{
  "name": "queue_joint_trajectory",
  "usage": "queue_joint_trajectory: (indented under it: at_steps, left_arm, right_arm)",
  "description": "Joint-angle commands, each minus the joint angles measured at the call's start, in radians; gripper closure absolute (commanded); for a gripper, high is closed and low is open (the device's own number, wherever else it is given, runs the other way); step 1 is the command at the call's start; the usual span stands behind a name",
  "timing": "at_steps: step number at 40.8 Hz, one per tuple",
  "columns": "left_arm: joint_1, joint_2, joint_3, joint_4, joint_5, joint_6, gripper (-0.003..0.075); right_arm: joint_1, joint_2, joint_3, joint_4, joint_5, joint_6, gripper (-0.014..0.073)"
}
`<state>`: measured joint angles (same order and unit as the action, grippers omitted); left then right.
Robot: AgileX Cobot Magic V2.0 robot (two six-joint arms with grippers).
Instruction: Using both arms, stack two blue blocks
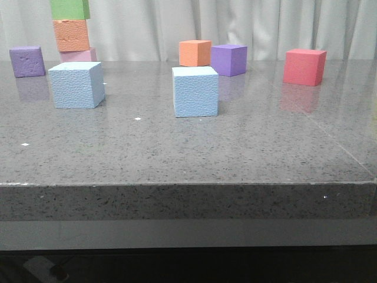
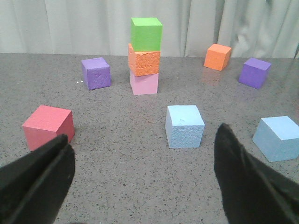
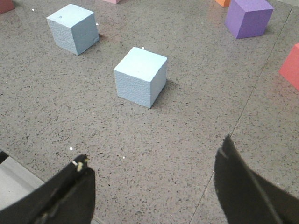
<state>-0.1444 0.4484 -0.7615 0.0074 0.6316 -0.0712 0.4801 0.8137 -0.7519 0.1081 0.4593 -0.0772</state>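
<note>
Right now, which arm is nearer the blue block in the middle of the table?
Right, probably. The middle blue block lies almost straight ahead of the right gripper, jaws open. For the left gripper, also open, it sits well off to one side, not ahead.

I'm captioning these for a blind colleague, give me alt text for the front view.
Two blue blocks sit apart on a grey speckled table, one at left and one near the middle, neither stacked. Behind them are a purple cube, a pink-orange-green tower, an orange cube, another purple cube and a red cube; no gripper shows.
</note>
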Motion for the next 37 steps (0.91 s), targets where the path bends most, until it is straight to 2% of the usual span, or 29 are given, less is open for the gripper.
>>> queue_joint_trajectory:
  at_steps: [1,19,23,32,37]
  left_arm:
    - [-0.008,0.015,-0.025,-0.007,-0.084,-0.008,0.0122]
    - [-0.008,0.020,-0.025,-0.048,-0.283,-0.008,0.0122]
    - [-0.008,0.053,-0.041,-0.045,-0.268,-0.006,0.0121]
    - [-0.008,0.238,-0.172,-0.036,-0.120,0.054,0.0122]
    - [-0.008,0.365,-0.226,-0.043,-0.125,0.054,0.0122]
  right_arm:
    - [-0.001,-0.006,-0.030,-0.006,-0.078,-0.010,0.0051]
    - [-0.001,-0.006,-0.030,-0.006,-0.078,-0.010,0.0051]
    - [-0.001,-0.006,-0.030,-0.006,-0.078,-0.010,0.0051]
    - [-0.001,-0.006,-0.030,-0.006,-0.078,-0.010,0.0051]
    - [-0.001,-0.006,-0.030,-0.006,-0.078,-0.010,0.0051]
